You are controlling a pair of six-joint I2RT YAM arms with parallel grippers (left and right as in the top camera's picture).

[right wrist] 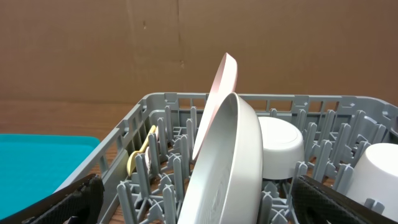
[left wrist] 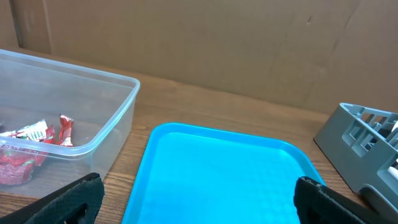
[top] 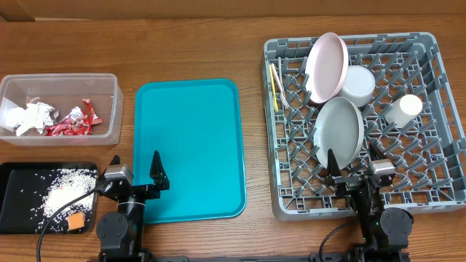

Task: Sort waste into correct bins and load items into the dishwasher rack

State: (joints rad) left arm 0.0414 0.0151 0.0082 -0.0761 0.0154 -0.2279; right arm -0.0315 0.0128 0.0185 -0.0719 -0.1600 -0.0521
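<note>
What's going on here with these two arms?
Two robot arms are tidying up after a meal, and it looks about finished. Red wrappers and a napkin sit in the clear tub, rice and an orange cube in the black tray. The pink plate, grey plate, bowl, cup and cutlery stand in the grey rack. The left end effector and right end effector are open, holding nothing.
</note>
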